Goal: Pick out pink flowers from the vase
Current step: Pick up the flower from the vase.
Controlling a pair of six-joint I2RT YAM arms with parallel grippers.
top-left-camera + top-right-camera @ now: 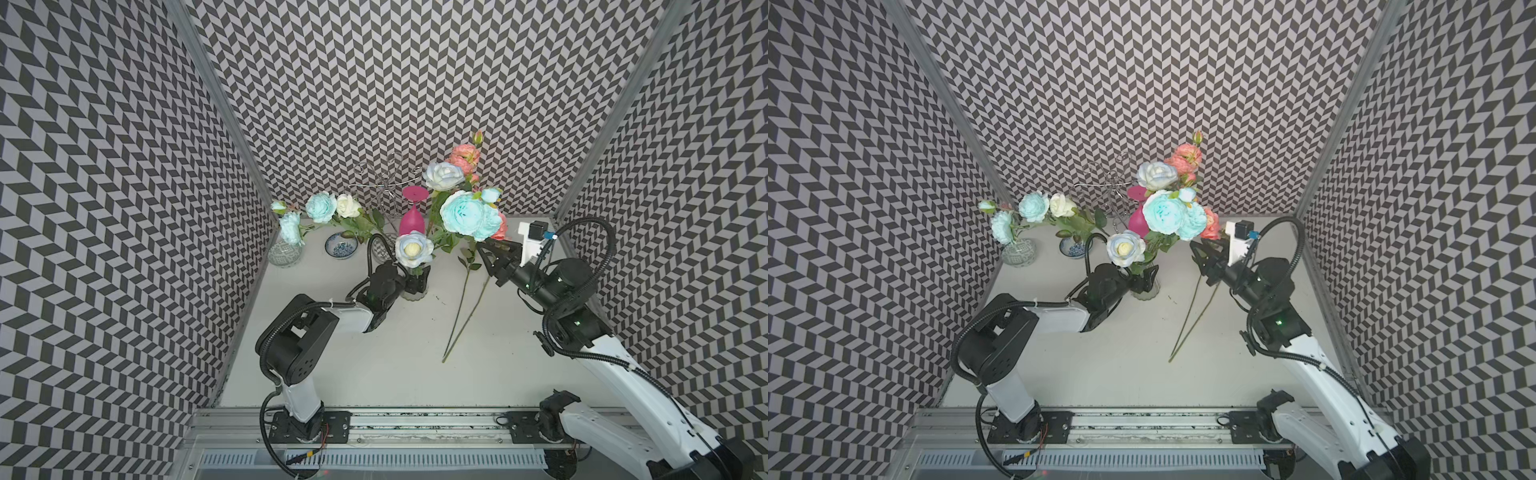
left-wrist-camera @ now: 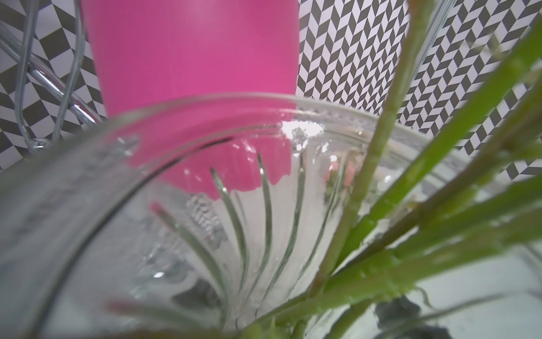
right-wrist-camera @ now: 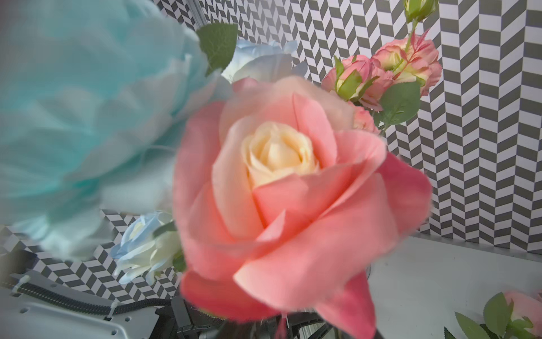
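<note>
- Black-and-white chevron walls [image 1: 415,83] on three sides, with a white table [image 1: 374,374] below.
- Near the table's middle, upright: vase [image 1: 413,296] [image 1: 1146,293] of clear ribbed glass.
- Clamped on its narrow waist from the left side: left gripper [image 1: 419,279] [image 1: 1143,279], one black finger on either side of the glass.
- In the left wrist view, the flared rim and ribbed wall of the vase [image 2: 264,205] close up, with green stems [image 2: 378,182] crossing inside it.
- Spread above the vase: big turquoise blooms [image 1: 463,214] [image 1: 1165,212] and pale blue-white roses [image 1: 413,248] [image 1: 1124,248].
- Highest and rearmost in the bunch: pink flowers [image 1: 463,156] [image 1: 1185,157] [image 3: 404,67].
- At the bunch's right edge, just beside a turquoise bloom: pink rose [image 1: 500,228] [image 1: 1210,226] [image 3: 293,190], filling most of the right wrist view.
- Just below that rose and aimed at it: right gripper [image 1: 498,248] [image 1: 1209,248], jaws parted in a V; impossible to tell whether anything is touched or held.
- Flat on the table between vase and right arm: two loose stems [image 1: 457,313] [image 1: 1185,320], close together, upper ends hidden in both top views.
- In the right wrist view, lying on the table: a pink head [image 3: 525,305] with green leaves.
- Behind the vase: magenta goblet [image 1: 411,222] [image 1: 1138,222] [image 2: 190,73], upside down, with a wire stand [image 1: 388,183] further back.
- Toward the rear left: small blue-patterned dish [image 1: 341,245] and round glass bowl [image 1: 284,253] with more turquoise and cream blooms.
</note>
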